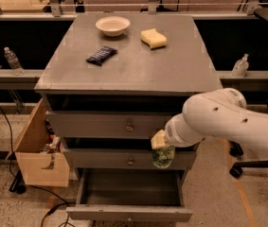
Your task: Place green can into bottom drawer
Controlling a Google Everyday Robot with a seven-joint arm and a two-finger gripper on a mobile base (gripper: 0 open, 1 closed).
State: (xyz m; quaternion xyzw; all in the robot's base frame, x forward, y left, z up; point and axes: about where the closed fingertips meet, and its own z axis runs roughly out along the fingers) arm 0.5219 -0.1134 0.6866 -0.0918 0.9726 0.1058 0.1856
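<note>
— While the green can [164, 157] is held clamped in the gripper [161, 145] before the middle drawer [119, 159], which step is reached?
— Transport; lowering into the open bottom drawer [124, 190] is called for next.

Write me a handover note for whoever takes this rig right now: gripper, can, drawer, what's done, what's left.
Gripper: shut on the green can, hanging in front of the right part of the middle drawer.
Green can: in the air, over the right side of the bottom drawer, not inside it yet.
Bottom drawer: pulled out, nothing visible in it.
Done: can grasped, drawer open.
Left: lower the can into the drawer, release it, then lift the arm out.
</note>
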